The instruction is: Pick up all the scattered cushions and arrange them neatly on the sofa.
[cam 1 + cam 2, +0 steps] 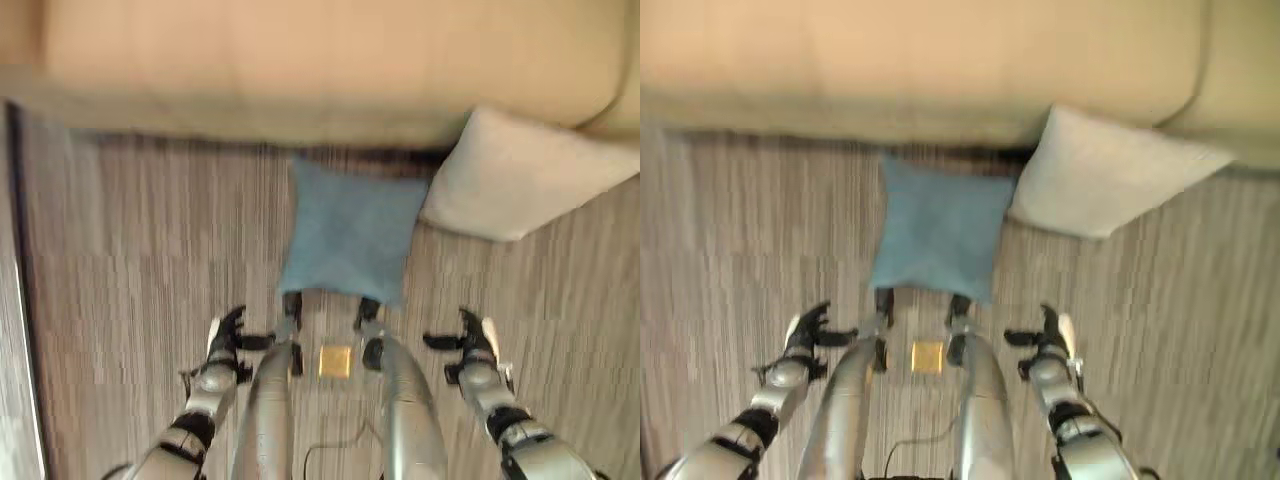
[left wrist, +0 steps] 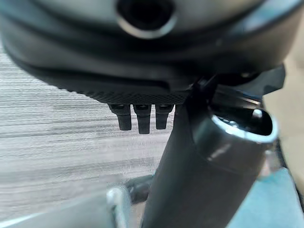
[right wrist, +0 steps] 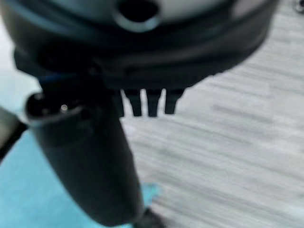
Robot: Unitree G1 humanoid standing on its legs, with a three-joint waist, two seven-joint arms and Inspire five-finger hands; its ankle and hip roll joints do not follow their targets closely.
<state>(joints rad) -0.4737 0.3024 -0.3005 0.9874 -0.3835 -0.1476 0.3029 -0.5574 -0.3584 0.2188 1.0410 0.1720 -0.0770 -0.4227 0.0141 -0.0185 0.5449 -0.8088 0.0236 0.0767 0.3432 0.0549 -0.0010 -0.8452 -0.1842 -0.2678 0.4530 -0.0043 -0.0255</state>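
On the striped floor before the beige sofa lies a blue cushion, flat; a white cushion leans against the sofa's front just beside it. Left hand and right hand hover low, fingers straight and apart, holding nothing.

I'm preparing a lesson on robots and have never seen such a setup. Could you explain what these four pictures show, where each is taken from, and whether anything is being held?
This is a two-legged humanoid robot looking down at the floor. Two pictures come from stereo cameras on its head, side by side. The other two come from cameras on each wrist, looking along the hand. On the striped floor lies a blue cushion, and a white cushion leans against the beige sofa. A small yellow square lies nearer the robot. The left hand and right hand hang with relaxed fingers, holding nothing.
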